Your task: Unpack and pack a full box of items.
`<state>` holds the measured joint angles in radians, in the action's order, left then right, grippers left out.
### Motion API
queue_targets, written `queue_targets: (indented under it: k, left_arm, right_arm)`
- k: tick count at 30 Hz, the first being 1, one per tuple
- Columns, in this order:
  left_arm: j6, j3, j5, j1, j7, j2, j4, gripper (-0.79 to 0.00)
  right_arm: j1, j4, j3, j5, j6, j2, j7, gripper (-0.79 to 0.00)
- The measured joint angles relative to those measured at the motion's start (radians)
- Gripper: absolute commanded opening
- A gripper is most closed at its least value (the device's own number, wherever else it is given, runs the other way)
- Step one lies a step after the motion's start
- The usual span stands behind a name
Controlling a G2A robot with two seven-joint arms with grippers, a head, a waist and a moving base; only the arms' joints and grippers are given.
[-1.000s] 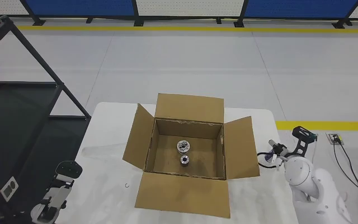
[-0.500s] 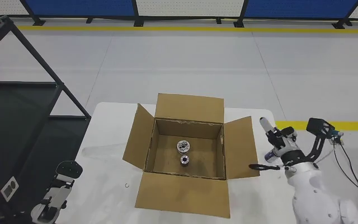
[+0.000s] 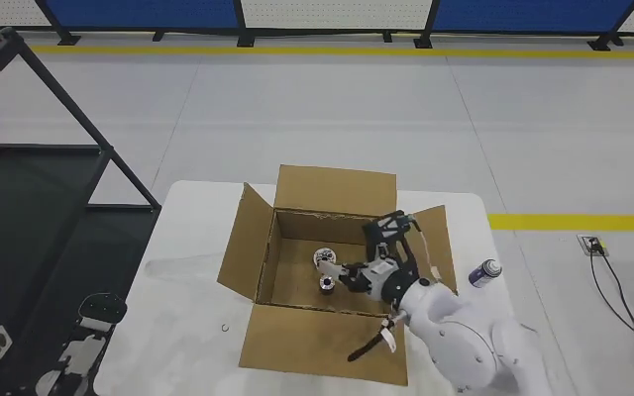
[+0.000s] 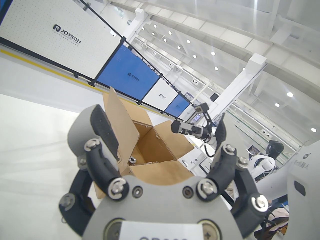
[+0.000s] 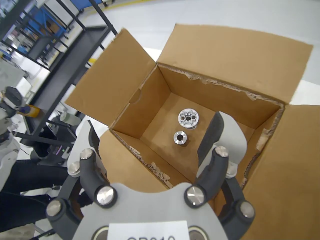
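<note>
An open cardboard box (image 3: 332, 342) stands mid-table with all its flaps spread. On its floor lie a flanged metal disc with holes (image 3: 325, 258) (image 5: 188, 118) and a smaller metal cylinder (image 3: 327, 284) (image 5: 180, 137), close together. My right gripper (image 3: 349, 274) (image 5: 153, 122) hangs open above the box's near right part, empty, looking down at both parts. My left gripper (image 4: 158, 113) hangs well above table height off the table's near left corner, open and empty, aimed at the box (image 4: 160, 146) from the side; one metal part (image 4: 132, 160) shows past a flap.
A dark blue can with a white cap (image 3: 483, 272) stands on the table just right of the box's right flap. A small ring (image 3: 227, 328) lies on the white table left of the front flap. A black metal rack (image 3: 59, 198) stands off the table's left side.
My right arm swung from the table's right edge in over the box. The blue can it was near now stands alone on the table. The left arm sank slightly.
</note>
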<state>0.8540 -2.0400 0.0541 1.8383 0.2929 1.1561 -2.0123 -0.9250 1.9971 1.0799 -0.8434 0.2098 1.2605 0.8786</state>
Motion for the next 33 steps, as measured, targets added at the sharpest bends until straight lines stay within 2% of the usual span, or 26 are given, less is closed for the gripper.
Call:
queue_targets:
  k: [7, 13, 22, 30, 31, 32, 33]
  left_arm:
    - [-0.001, 0.0, 0.0, 0.0, 0.0, 0.0, 0.0, 0.0]
    - [-0.001, 0.0, 0.0, 0.0, 0.0, 0.0, 0.0, 0.0]
    - [-0.001, 0.0, 0.0, 0.0, 0.0, 0.0, 0.0, 0.0]
    - [-0.001, 0.0, 0.0, 0.0, 0.0, 0.0, 0.0, 0.0]
    - [-0.001, 0.0, 0.0, 0.0, 0.0, 0.0, 0.0, 0.0]
    - [-0.001, 0.0, 0.0, 0.0, 0.0, 0.0, 0.0, 0.0]
    - [-0.001, 0.0, 0.0, 0.0, 0.0, 0.0, 0.0, 0.0]
  right_arm:
    - [0.251, -0.312, -0.225, 0.001, 0.086, 0.066, 0.054, 0.0]
    - [0.409, -0.582, -0.376, -0.056, 0.185, 0.133, 0.055, 0.0]
    - [0.536, -0.887, -0.467, 0.023, 0.199, 0.223, 0.063, 0.0]
    - [0.583, -1.04, -0.499, 0.048, 0.176, 0.275, 0.061, 0.0]
    - [0.587, -1.057, -0.501, 0.051, 0.172, 0.281, 0.061, -0.022]
    - [0.59, -1.069, -0.502, 0.053, 0.168, 0.285, 0.06, -0.166]
    - [0.592, -1.08, -0.503, 0.053, 0.165, 0.29, 0.059, -0.428]
